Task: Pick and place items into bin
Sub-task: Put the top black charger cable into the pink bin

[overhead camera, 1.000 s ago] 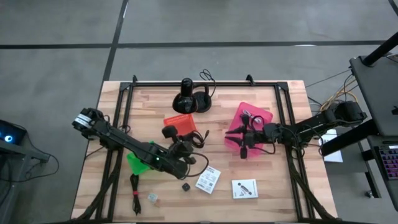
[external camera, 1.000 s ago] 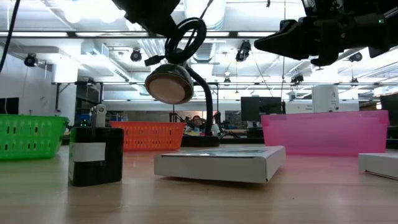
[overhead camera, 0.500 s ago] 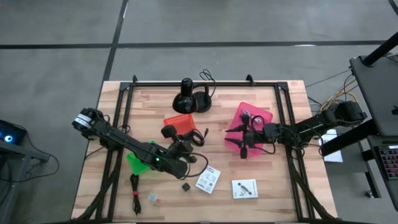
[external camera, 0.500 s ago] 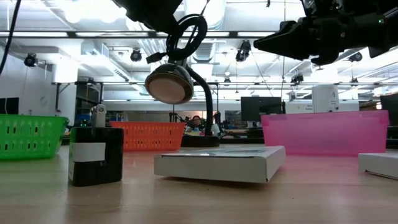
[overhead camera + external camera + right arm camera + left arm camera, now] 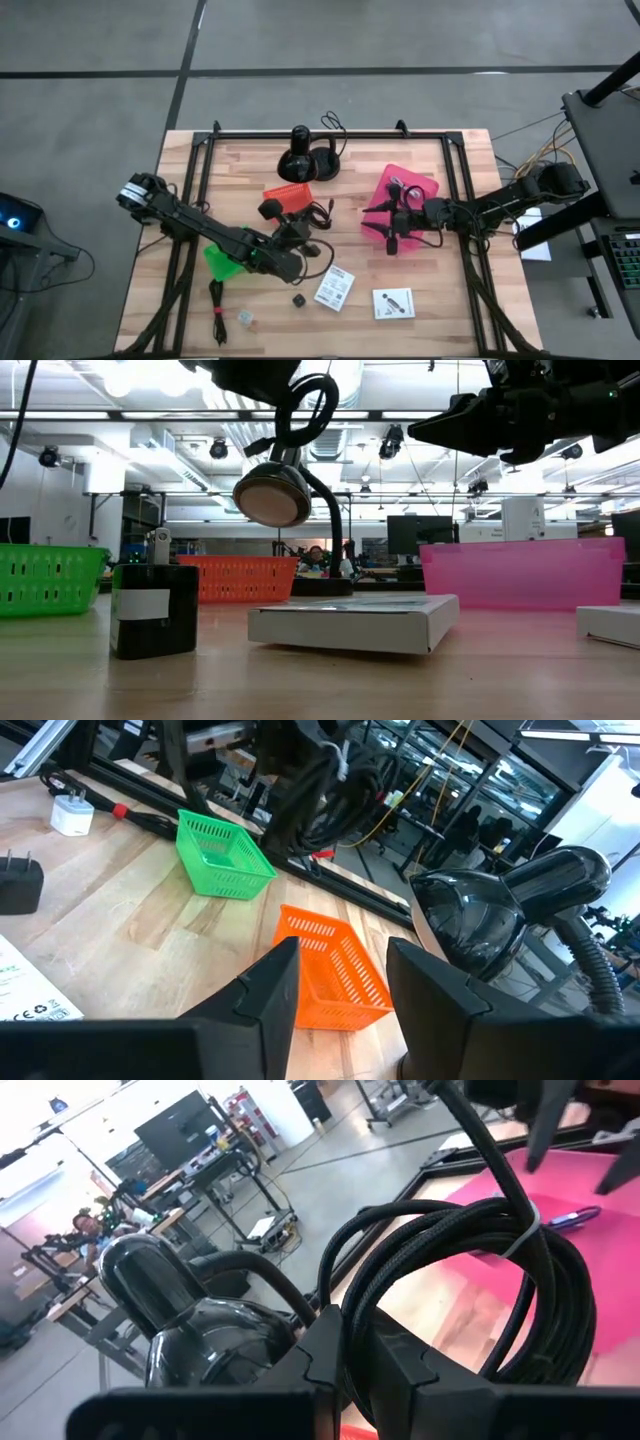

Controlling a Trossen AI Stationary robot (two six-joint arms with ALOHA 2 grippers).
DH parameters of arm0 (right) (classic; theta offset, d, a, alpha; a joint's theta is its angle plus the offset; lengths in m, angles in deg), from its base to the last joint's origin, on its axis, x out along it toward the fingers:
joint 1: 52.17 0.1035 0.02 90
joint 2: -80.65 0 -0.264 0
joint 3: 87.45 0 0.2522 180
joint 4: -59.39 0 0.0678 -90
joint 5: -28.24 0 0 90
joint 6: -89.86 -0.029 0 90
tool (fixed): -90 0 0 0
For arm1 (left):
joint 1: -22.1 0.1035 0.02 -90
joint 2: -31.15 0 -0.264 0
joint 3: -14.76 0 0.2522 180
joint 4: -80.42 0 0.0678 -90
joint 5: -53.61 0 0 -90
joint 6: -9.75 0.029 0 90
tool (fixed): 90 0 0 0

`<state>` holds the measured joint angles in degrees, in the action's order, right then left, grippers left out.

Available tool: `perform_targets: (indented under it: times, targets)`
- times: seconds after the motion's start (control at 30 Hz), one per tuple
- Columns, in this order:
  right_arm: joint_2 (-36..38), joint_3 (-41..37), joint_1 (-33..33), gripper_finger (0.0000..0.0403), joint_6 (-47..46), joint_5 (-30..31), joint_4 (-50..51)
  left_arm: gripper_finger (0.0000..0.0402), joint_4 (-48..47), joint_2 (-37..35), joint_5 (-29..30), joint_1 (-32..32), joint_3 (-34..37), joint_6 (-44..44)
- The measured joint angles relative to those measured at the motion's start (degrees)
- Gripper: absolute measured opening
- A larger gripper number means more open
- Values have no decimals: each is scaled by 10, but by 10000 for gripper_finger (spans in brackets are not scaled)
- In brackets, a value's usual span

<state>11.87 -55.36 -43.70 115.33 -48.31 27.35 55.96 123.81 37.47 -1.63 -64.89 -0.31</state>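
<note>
The low view's top edge cuts off the left claw [image 5: 262,372] above the black coiled cable [image 5: 305,410].

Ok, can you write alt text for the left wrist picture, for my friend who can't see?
The left gripper is shut on a black coiled cable, held above the wooden table. Behind it stand a glossy black round-based stand and a pink plastic bin.

Taking the pink bin [image 5: 412,192] as landmark: the right gripper [image 5: 393,222] hangs over its near edge, blocking that side. Bare wood lies between the bin and the orange basket [image 5: 289,199], though the left gripper's coiled cable [image 5: 318,214] hangs raised over that gap. In front of the bin, two cards [image 5: 334,288] lie flat and low. Behind it, beside the stand [image 5: 300,156], the table is open.
</note>
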Motion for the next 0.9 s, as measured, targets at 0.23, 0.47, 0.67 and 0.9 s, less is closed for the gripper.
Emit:
perform_targets:
  times: [0.23, 0.47, 0.67, 0.9]
  targets:
    - [0, 0, 0, 135, 0, 0, -1, 10, 161, 46, -1, 16, 26, 116]
    - [0, 0, 0, 141, 0, -4, -4, 10, 410, 105, -3, 31, 30, 335]
    - [0, 0, 0, 141, 0, -5, -4, 10, 488, 122, -7, 42, 33, 399]
    - [0, 0, 0, 141, 0, -5, -4, 10, 493, 122, -27, 56, 35, 376]
